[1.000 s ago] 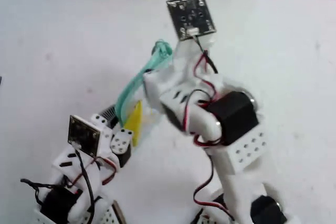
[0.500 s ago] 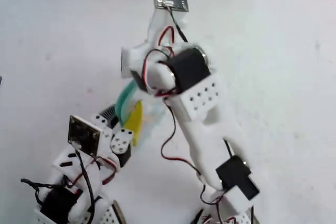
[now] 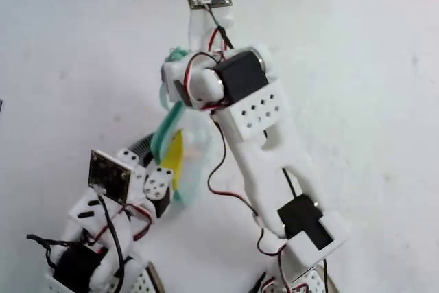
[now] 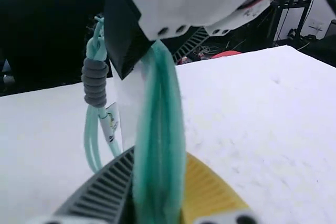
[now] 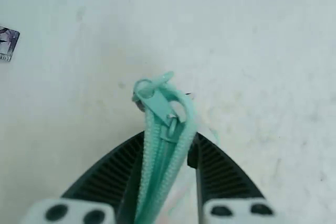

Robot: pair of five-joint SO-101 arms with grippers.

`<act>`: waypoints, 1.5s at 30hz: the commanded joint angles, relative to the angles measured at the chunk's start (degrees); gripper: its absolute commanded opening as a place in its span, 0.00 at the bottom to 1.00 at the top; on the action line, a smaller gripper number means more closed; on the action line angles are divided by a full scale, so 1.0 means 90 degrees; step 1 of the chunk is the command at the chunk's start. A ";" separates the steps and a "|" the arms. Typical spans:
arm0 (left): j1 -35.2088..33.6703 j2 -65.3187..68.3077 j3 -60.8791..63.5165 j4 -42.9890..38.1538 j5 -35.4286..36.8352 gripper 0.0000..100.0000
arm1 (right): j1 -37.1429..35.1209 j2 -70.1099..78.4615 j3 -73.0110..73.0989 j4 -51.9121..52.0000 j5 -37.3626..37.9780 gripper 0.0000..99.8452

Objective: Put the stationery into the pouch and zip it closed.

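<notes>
The left hand (image 4: pixel 157 184) and right hand (image 5: pixel 165 169) each pinch the teal pouch (image 3: pixel 163 135) by its zipper (image 5: pixel 160 150). Slider (image 5: pixel 157 100) near the end; closing looks nearly done.

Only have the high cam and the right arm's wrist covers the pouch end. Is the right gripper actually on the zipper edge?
Observer: Yes. In the right wrist view the pouch has its teal zipper edge between the fingers of the right gripper, which is closed on it.
Operator: Where's the slider?
Observer: The slider sits just past those fingertips, not between them.
Operator: Left side holding?
Observer: In the left wrist view the left gripper pinches the same teal edge between its grey and yellow fingers.
Operator: Anything dangling?
Observer: A teal cord with grey beads hangs at the pouch's far end.
</notes>
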 commanded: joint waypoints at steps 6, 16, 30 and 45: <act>0.0034 -0.0044 -0.0039 -0.0205 -0.0322 0.02 | -0.0171 -0.1060 0.0234 0.0142 0.0127 0.15; 0.0044 -0.0044 0.0059 -0.0391 -0.0332 0.02 | -0.0269 -0.0982 0.1104 0.0112 0.0879 0.02; -0.0181 -0.0044 -0.0752 0.0752 0.0801 0.28 | 0.0952 -0.0103 0.0518 0.0063 0.0967 0.02; -0.3013 -0.0034 -0.1299 0.1143 0.2227 0.28 | 0.1441 -0.0161 0.0527 -0.0357 0.1612 0.02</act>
